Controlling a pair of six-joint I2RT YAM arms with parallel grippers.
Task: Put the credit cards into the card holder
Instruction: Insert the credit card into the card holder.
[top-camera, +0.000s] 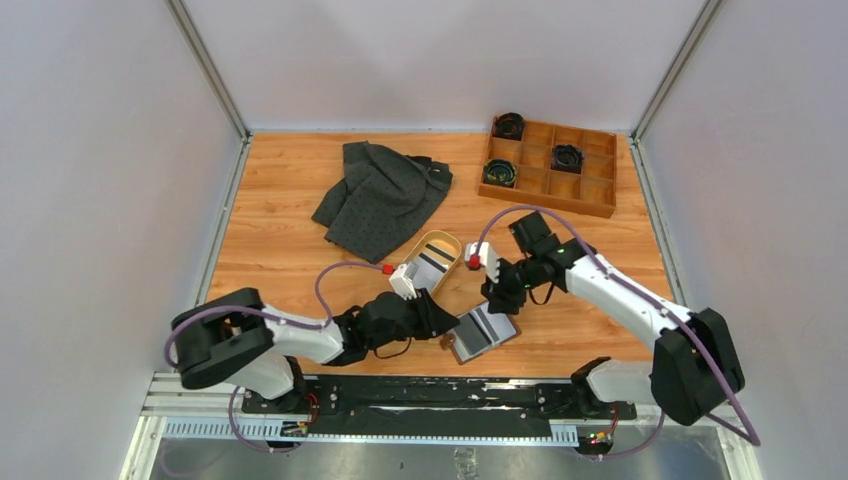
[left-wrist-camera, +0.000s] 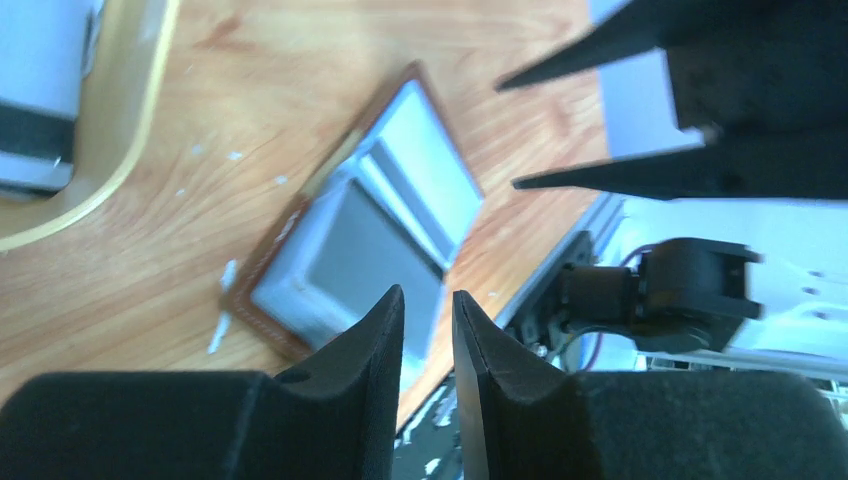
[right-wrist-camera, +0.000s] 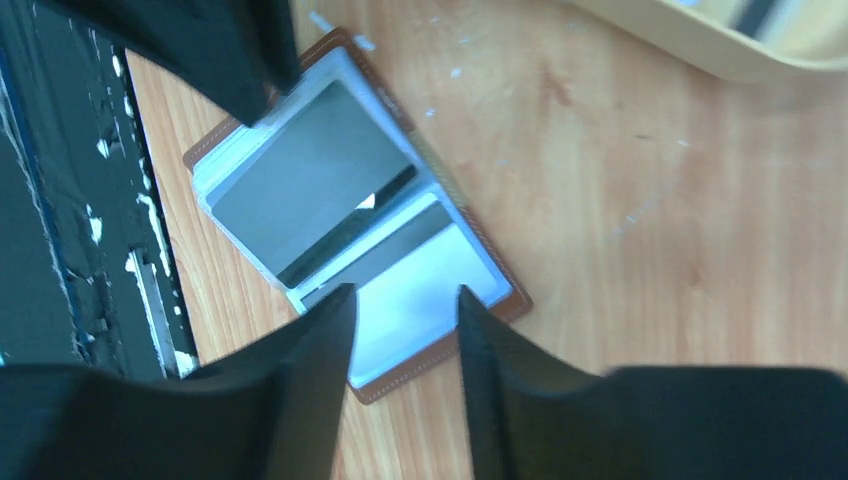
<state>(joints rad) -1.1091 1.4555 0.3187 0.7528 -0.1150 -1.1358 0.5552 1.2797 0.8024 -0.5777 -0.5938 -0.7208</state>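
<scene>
1. Card holder (top-camera: 483, 333) lies open and flat on the wooden worktop (top-camera: 290, 230), close to the near edge, between the two tools.
2. A grey card (right-wrist-camera: 300, 190) with a dark stripe lies on the holder's inner face.
3. More striped cards (top-camera: 433, 260) sit in the oval tan tray (top-camera: 455, 240), just behind the holder.
4. Left tool (left-wrist-camera: 428, 315): fingers narrowly apart, nothing seen between them, low at the holder's left edge.
5. Right tool (right-wrist-camera: 405, 320): fingers apart, empty, above the holder's far half.
6. Dark cloth (top-camera: 380, 195) and wooden compartment box (top-camera: 548, 203) are at the back, well apart.
</scene>
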